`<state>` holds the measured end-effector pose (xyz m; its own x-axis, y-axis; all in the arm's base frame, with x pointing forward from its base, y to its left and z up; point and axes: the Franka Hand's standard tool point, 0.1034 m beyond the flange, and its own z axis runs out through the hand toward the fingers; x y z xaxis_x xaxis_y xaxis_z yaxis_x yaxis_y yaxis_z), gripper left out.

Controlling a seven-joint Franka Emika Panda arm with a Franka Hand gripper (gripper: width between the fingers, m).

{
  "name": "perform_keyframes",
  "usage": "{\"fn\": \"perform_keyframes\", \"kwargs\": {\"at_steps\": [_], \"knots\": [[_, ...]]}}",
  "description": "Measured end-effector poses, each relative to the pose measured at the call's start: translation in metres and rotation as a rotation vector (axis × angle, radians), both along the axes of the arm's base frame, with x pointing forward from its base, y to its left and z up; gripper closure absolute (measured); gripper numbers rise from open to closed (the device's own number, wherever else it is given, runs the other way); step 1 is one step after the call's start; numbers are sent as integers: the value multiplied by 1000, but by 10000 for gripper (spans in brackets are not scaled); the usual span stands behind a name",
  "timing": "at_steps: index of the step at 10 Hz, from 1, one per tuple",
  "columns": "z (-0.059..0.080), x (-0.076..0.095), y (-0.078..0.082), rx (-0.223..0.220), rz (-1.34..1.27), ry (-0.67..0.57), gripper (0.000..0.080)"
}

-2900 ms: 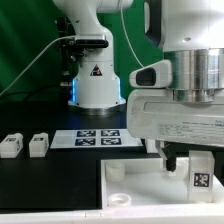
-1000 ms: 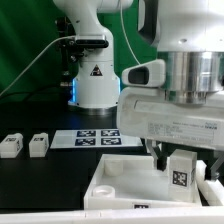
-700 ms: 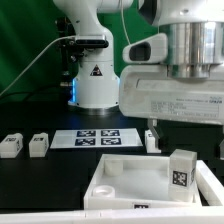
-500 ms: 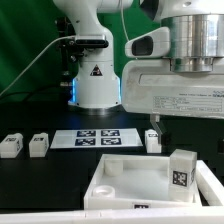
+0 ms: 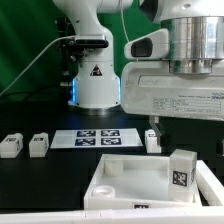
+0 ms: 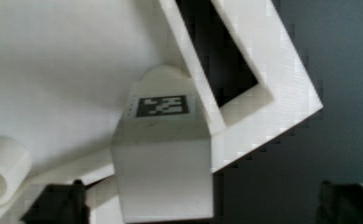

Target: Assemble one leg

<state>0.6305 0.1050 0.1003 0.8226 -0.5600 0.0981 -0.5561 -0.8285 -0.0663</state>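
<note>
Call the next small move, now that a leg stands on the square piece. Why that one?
Probably lift clear and head for a loose block on the table. The leg stands upright on the square piece, and the gripper hangs open above it, holding nothing. Whether the leg is fully seated, I cannot tell.

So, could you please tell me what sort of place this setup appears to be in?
Most likely a robotics lab bench: a Franka arm's base stands on a black table, a marker board lies flat on it, and a green backdrop hangs behind.
</note>
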Motion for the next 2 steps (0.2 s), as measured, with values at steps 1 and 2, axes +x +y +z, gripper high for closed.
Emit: {"fn": "perform_keyframes", "kwargs": {"at_steps": [1,2], "knots": [[0,0,0,0,0,1,151],[-1,0,0,-1,0,1,151]]}}
